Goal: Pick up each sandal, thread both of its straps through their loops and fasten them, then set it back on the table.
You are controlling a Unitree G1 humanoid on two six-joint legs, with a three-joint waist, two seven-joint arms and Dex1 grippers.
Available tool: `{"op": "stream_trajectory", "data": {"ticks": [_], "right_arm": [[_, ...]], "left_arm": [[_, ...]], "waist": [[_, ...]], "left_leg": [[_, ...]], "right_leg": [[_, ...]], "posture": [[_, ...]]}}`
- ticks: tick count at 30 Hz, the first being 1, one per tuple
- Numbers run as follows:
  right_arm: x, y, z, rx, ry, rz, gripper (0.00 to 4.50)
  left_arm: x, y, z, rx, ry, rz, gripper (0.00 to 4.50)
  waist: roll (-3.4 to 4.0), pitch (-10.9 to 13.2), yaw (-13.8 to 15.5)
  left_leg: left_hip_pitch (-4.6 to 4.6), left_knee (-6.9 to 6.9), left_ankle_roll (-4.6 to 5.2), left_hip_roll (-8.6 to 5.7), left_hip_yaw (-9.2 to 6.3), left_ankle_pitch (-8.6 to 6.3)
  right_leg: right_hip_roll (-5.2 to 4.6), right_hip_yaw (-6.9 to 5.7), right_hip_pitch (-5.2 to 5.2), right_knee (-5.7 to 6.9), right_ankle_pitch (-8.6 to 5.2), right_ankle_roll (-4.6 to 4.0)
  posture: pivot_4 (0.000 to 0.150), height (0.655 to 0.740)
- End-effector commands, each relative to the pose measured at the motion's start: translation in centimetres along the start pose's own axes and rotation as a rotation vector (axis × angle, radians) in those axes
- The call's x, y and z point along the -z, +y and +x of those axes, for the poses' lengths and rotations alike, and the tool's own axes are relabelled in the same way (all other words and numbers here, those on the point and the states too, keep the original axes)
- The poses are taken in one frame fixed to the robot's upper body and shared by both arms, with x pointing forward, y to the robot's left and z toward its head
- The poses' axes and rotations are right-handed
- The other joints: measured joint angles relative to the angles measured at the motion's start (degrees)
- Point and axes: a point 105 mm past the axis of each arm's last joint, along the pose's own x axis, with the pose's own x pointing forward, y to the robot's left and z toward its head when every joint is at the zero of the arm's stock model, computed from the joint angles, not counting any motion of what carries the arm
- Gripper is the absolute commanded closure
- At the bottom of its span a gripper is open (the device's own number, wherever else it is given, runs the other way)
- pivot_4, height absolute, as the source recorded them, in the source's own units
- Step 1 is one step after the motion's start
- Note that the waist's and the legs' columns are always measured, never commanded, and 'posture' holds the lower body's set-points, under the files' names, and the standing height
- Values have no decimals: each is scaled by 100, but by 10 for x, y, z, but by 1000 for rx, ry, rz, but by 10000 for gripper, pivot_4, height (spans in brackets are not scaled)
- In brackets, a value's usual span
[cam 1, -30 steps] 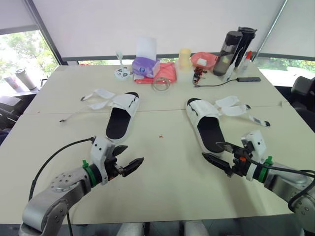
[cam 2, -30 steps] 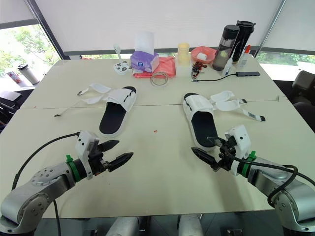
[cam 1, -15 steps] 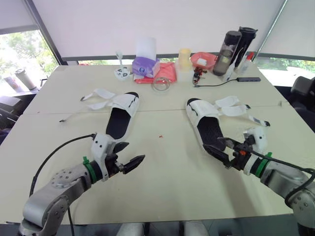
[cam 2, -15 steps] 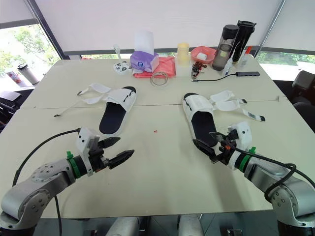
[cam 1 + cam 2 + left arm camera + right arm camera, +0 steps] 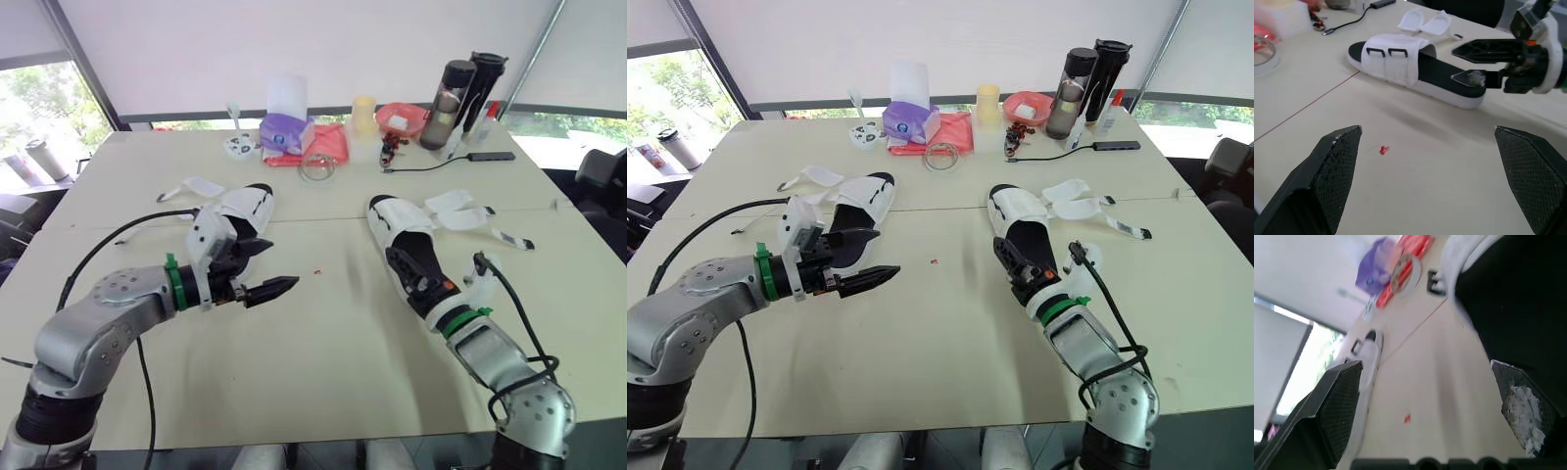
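Note:
Two white sandals with black footbeds lie on the table. The left sandal (image 5: 247, 208) has loose straps (image 5: 199, 187) spread out to its left. My left gripper (image 5: 282, 262) hovers open just in front of its heel, holding nothing. The right sandal (image 5: 404, 235) has its straps (image 5: 458, 210) lying loose to its right. My right gripper (image 5: 1471, 62) is open at that sandal's heel, one finger over the footbed (image 5: 1513, 298) and the other beside the sole.
Along the table's far edge stand a purple tissue pack (image 5: 286, 132), a red cloth (image 5: 331, 145), a tape ring (image 5: 316, 168), a cup (image 5: 365, 116), a pink bowl (image 5: 400, 117), dark bottles (image 5: 456, 88) and a cable (image 5: 431, 164). A red speck (image 5: 318, 271) lies between the sandals.
My left gripper has lifted and moved forward to the left sandal's heel. My right gripper has pushed forward from the table's front onto the right sandal's heel.

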Motion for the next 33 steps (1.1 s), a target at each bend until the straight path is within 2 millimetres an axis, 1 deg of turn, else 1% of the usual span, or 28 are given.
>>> {"op": "stream_trajectory", "data": {"ticks": [1,3,5,11,16,21,22,23,24,25,26,29,30,33], "right_arm": [[-11,4,7,0,-75,49,0],[-22,2,20,15,-133,59,0],[-27,0,30,27,-160,66,0],[-33,-5,64,23,-171,102,0],[-39,-7,97,24,-182,223,0],[-46,-14,117,59,-217,250,0],[-47,-16,119,66,-221,243,5352],[-46,-16,120,70,-216,237,8687],[-46,-16,121,71,-213,234,13293],[-45,-16,122,70,-210,234,18461],[-45,-16,122,68,-209,235,24792],[-44,-16,123,70,-202,227,39604],[-45,-17,124,71,-199,223,44649],[-48,-12,126,48,-174,215,44920]], "left_arm": [[-7,-6,2,22,-13,24,167],[-6,-10,3,39,1,33,167],[-6,-12,4,47,7,40,167],[-6,-11,8,38,0,43,167],[-1,-11,10,18,3,43,167],[2,-9,9,-13,4,47,167],[3,-9,9,-19,3,46,0],[3,-8,9,-24,3,45,0],[4,-8,8,-27,2,43,0],[5,-8,8,-30,3,42,0],[5,-8,8,-33,3,41,0],[7,-8,7,-37,3,39,0],[7,-8,7,-38,3,39,0],[9,-7,8,-39,3,36,0]], "waist": [[0,0,-12],[0,0,-31],[2,1,-81],[2,2,-122],[3,2,-126],[3,2,-122],[3,2,-120],[3,2,-117],[3,2,-118],[4,3,-123],[4,2,-127],[3,2,-120],[2,1,-114],[2,1,-96]], "left_leg": [[1,0,-1,0,0,1],[3,0,-2,-2,0,1],[6,1,-8,-3,0,5],[29,-5,-9,3,1,6],[30,-5,-9,2,5,7],[32,-6,-10,3,5,7],[32,-7,-10,3,5,7],[32,-6,-10,2,5,7],[32,-7,-10,2,4,7],[32,-7,-10,2,4,7],[32,-8,-10,2,5,7],[45,-6,-10,3,5,7],[64,-7,-10,3,4,7],[80,-4,-11,2,0,6]], "right_leg": [[0,0,-1,6,1,2],[-1,1,-9,30,0,0],[-1,3,-11,45,-3,-5],[5,4,-2,60,-3,-5],[6,8,-2,63,2,4],[9,9,-1,64,4,7],[9,10,0,64,4,8],[9,10,0,63,4,8],[8,11,0,63,4,8],[8,11,0,63,4,8],[8,13,-2,63,4,8],[10,14,10,64,4,6],[10,14,17,61,-3,-6],[11,13,35,46,-8,-16]], "posture": [[1500,7400],[1500,7400],[1500,7400],[1500,7400],[1500,7400],[1500,7400],[1500,7400],[1500,7400],[1500,7400],[1500,7400],[1500,7400],[1500,7400],[1500,7400],[1500,7400]]}}
